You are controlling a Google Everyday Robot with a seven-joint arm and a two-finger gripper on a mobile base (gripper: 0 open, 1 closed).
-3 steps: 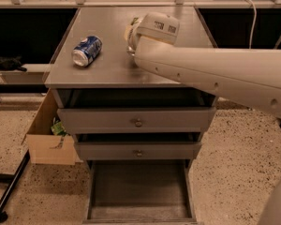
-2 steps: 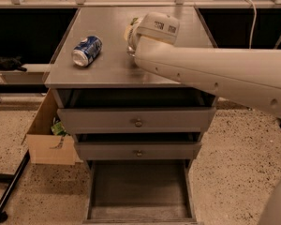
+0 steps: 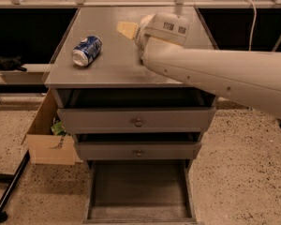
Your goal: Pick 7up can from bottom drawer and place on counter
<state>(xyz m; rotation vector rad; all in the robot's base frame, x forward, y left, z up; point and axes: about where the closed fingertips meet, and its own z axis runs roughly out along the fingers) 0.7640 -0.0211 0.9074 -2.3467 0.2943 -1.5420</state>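
Speckled floor (image 3: 243,163), grey counter (image 3: 107,64), hand (image 3: 141,36) above it, bottom drawer (image 3: 139,191) open

This looks like a robotics lab or workshop rather than a home. A plain grey metal cabinet (image 3: 138,121) stands at the centre on a speckled hard floor (image 3: 243,172), its bottom drawer (image 3: 139,186) pulled out at 6 o'clock. Metal rail (image 3: 131,3) and posts run along 12 o'clock, with a loose cable (image 3: 250,13) at 2 o'clock. An open cardboard box (image 3: 49,144) of scraps sits on the floor at 9 o'clock, a black stand foot (image 3: 9,196) at 8 o'clock. A large white robot arm (image 3: 215,74) reaches in from 3 o'clock, its gripper (image 3: 141,36) over the counter (image 3: 112,64).
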